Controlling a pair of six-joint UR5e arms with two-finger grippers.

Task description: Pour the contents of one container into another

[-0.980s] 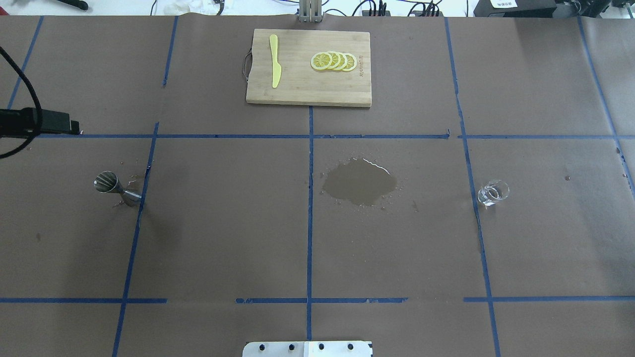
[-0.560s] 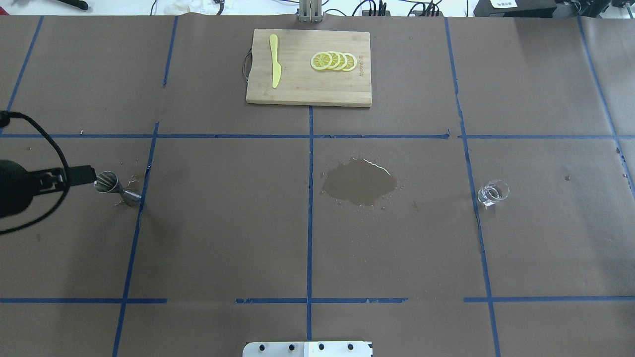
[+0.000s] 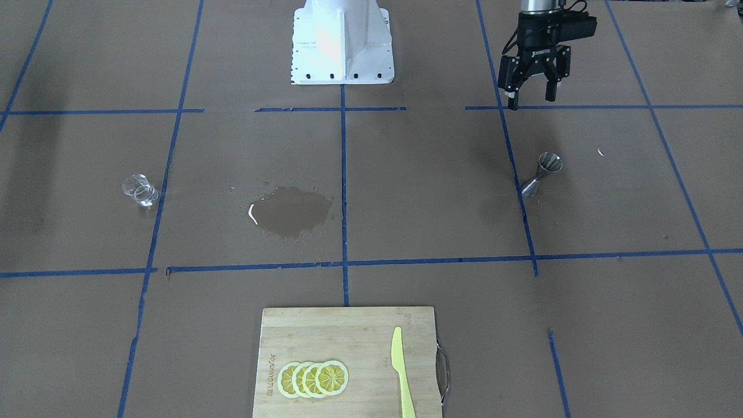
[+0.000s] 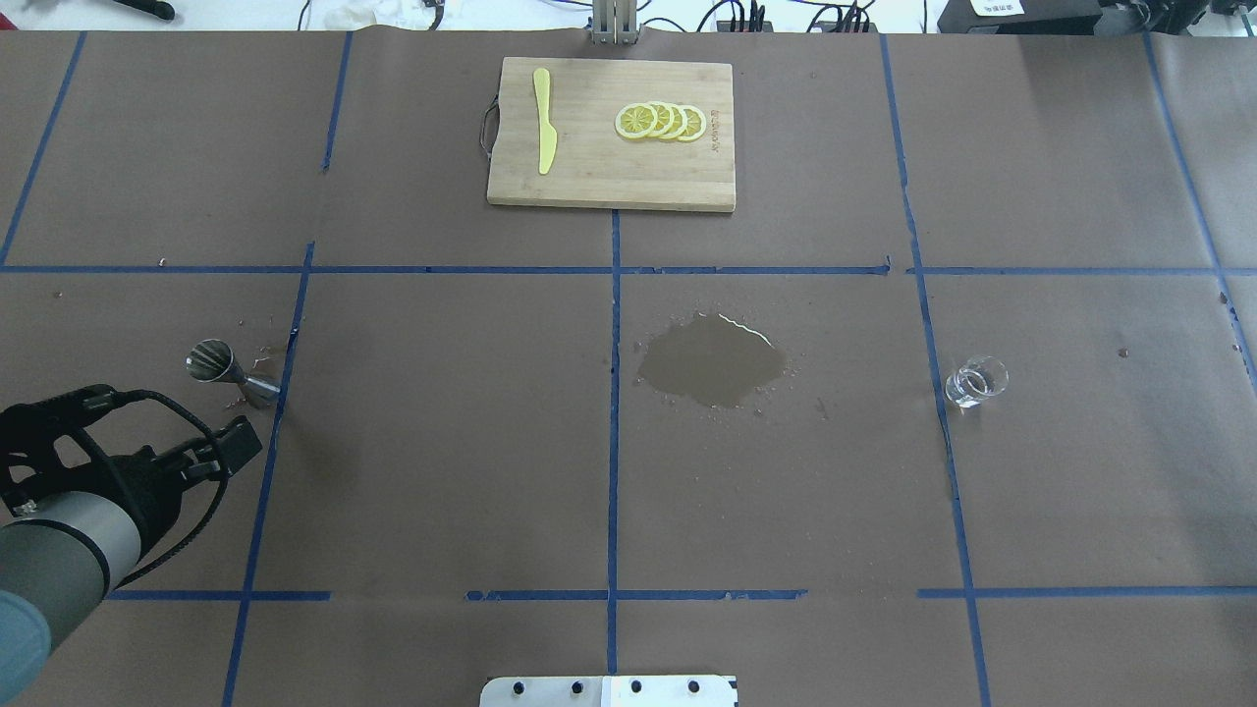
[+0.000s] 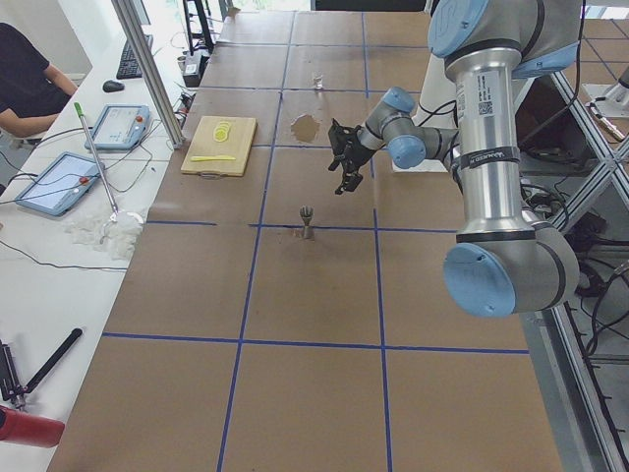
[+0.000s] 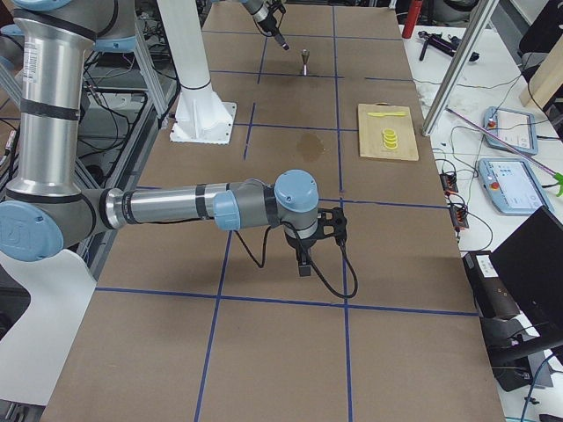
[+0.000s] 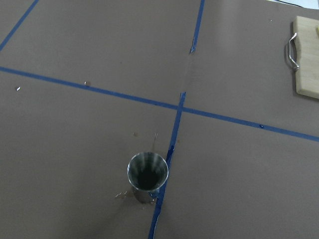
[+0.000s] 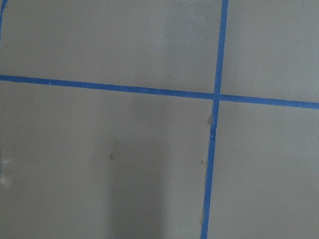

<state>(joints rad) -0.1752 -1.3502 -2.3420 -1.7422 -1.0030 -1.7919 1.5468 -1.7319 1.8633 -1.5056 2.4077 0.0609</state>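
A steel jigger [image 3: 543,171] stands upright on the brown paper beside a blue tape line, also seen in the overhead view as the jigger [image 4: 231,374] and from above in the left wrist view as the jigger [image 7: 147,174]. A small clear glass [image 3: 139,190] sits far off on the opposite side of the table, the same glass [image 4: 975,381] overhead. My left gripper [image 3: 530,101] hangs open and empty above the table, on the robot's side of the jigger and apart from it. My right gripper [image 6: 303,264] shows only in the exterior right view, low over bare paper; it is open.
A wet spill [image 4: 712,361] darkens the paper near the table's middle. At the far edge lies a wooden cutting board [image 4: 609,177] with a yellow knife [image 4: 543,123] and lemon slices [image 4: 660,121]. The white robot base [image 3: 342,40] sits at the near side.
My left arm has swung from the far-left side past the jigger toward the robot's side, now sitting just nearer than the jigger. Jigger and glass have not moved.
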